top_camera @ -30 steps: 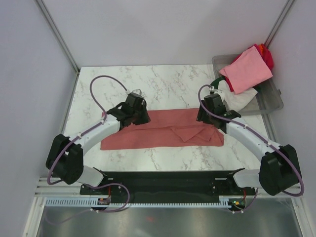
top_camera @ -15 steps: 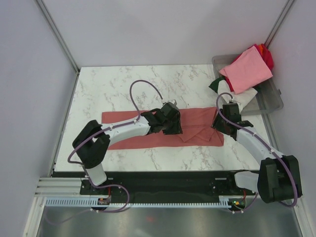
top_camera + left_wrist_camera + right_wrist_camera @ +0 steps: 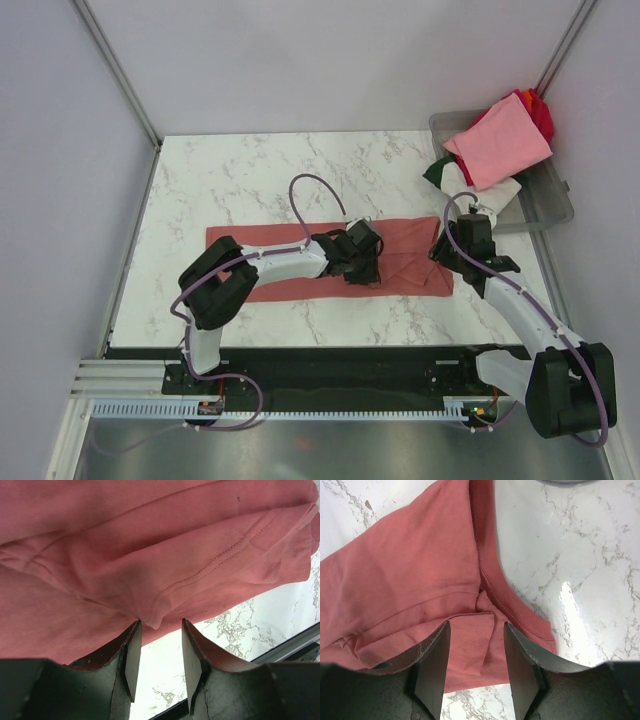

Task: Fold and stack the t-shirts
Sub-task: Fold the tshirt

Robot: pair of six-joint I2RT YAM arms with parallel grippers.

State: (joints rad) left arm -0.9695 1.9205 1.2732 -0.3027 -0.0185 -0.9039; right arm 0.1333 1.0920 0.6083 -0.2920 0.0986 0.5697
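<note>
Both wrist views alone show the left claw (image 3: 161, 625) and right claw (image 3: 476, 625) parted, gripping nothing, over the brick-red shirt (image 3: 400, 240), a long creased band on the table (image 3: 250, 170).

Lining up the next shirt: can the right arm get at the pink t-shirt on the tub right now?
Probably yes. The pink t-shirt lies uncovered on top in the tub, just beyond the right gripper, which is open.

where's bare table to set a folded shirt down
Free on the marble table: the far strip between the brick-red t-shirt and the back wall, and the left strip beside it. Crowded: the far right corner, where the clear tub holds piled t-shirts.
</note>
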